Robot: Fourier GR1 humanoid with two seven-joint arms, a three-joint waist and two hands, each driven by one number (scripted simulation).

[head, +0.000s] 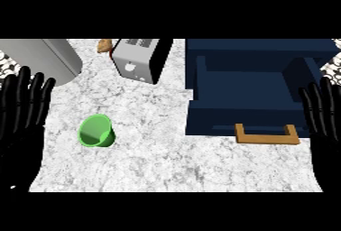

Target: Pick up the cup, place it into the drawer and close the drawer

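While both hands rest open, fingers up, the left hand and right hand at the edges, the green cup lies on the desk, well left of the open drawer

Legible text, labels, brands, numbers: none. Toaster front carries one small pale mark, too indistinct to read.

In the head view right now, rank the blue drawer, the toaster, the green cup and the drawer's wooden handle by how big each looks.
1. Blue drawer, open, by far the largest.
2. Toaster.
3. and 4. Wooden handle and green cup: too alike to rank. The handle spans wider but is thin; the cup, lying on its side, is more compact.
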